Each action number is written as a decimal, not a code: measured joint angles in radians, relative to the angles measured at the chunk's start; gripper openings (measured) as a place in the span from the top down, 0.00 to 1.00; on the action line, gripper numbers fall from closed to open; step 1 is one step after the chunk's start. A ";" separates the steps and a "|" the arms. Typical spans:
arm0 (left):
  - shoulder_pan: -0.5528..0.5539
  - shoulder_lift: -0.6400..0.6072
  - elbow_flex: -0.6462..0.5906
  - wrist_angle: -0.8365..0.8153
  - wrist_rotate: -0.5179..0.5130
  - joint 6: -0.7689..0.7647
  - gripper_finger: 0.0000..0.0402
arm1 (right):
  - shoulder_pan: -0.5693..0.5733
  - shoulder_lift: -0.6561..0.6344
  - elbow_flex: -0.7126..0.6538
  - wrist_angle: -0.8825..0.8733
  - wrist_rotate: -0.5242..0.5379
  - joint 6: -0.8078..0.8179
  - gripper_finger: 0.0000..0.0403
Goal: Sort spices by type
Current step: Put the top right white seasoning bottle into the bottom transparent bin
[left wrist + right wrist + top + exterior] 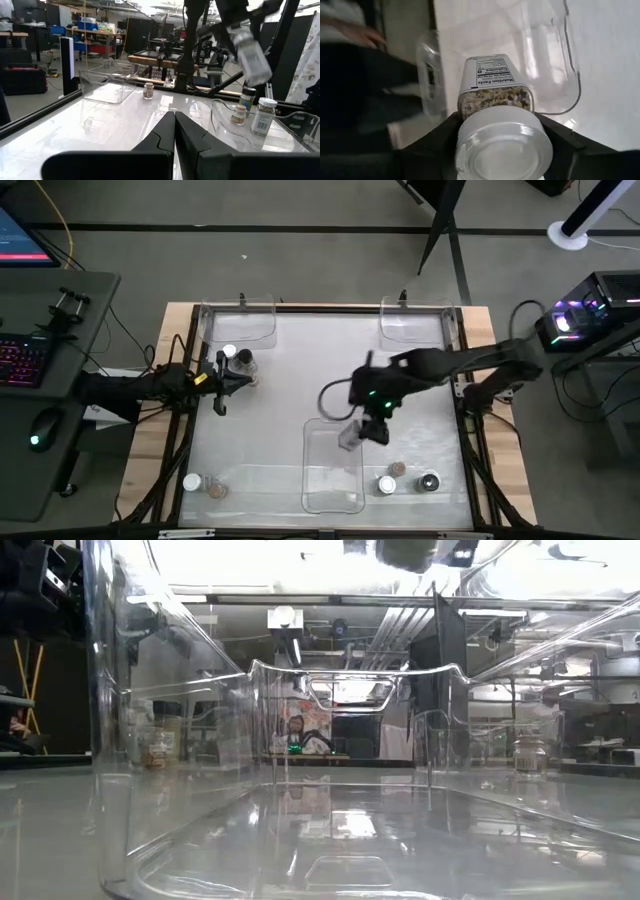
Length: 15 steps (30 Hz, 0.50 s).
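Spice jar (349,438), high view: held in the right gripper (372,430) above the clear tray (333,480); left gripper (232,376) beside two jars. Left wrist view: jaws closed, empty. Right wrist view: white-capped jar (496,112) clamped between jaws

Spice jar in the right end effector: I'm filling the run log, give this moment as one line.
right end effector: shut on white-capped spice jar | position: above front clear tray | left end effector: shut, empty

Robotics lab, workbenches (97,35), keyboard (25,360), lit computer tower (585,315)
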State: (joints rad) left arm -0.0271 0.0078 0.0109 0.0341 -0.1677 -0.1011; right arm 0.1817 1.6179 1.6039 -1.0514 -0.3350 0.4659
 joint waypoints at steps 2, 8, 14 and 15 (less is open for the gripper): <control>0.000 0.000 0.000 0.000 0.000 0.000 1.00 | 0.008 0.068 0.048 -0.031 0.014 -0.051 0.51; 0.000 0.000 0.000 0.000 0.000 0.000 1.00 | 0.031 0.231 0.156 -0.156 0.108 -0.189 0.51; 0.000 0.000 0.000 0.000 0.000 0.000 1.00 | 0.060 0.334 0.223 -0.212 0.166 -0.230 0.51; 0.000 0.000 0.000 0.000 0.000 0.000 1.00 | 0.064 0.346 0.230 -0.215 0.172 -0.232 0.51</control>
State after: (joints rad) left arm -0.0269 0.0078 0.0109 0.0341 -0.1676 -0.1009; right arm 0.2460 1.9641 1.8336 -1.2659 -0.1635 0.2341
